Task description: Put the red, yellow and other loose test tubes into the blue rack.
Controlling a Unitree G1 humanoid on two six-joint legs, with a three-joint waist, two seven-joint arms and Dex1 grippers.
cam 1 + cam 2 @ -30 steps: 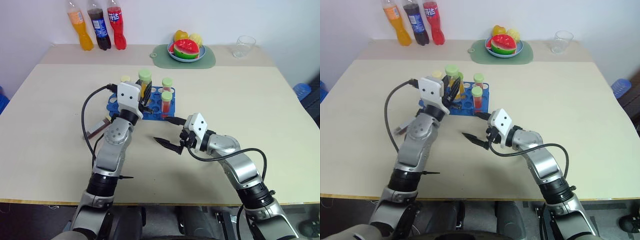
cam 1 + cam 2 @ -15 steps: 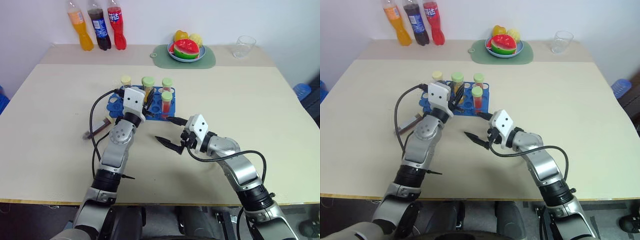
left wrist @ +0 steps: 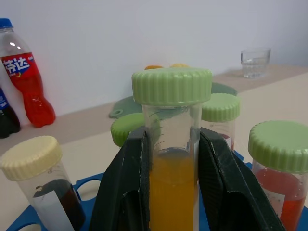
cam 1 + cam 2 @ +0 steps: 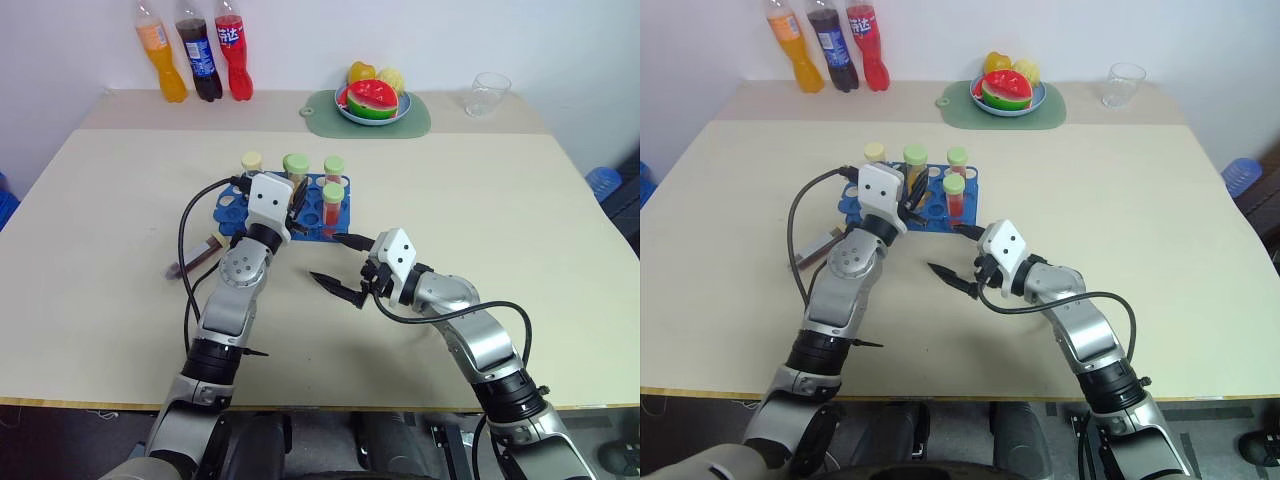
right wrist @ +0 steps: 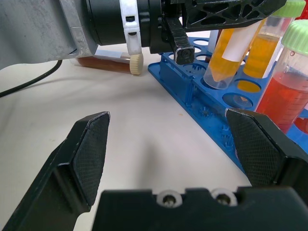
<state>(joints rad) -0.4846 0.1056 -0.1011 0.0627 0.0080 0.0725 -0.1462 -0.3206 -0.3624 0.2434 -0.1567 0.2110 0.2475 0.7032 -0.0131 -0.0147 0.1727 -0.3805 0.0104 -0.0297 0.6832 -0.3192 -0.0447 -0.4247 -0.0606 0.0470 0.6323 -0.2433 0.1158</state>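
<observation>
One yellow tube (image 3: 171, 159), light and slick, sits pinched below its cap in my left gripper (image 4: 292, 203); right gripper (image 4: 339, 266) gapes wide.

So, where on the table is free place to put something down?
The table is bare between the blue rack and the glass, and along the far-left edge below the soda bottles. It is crowded around the rack, where both grippers work and a brown tube lies.
</observation>
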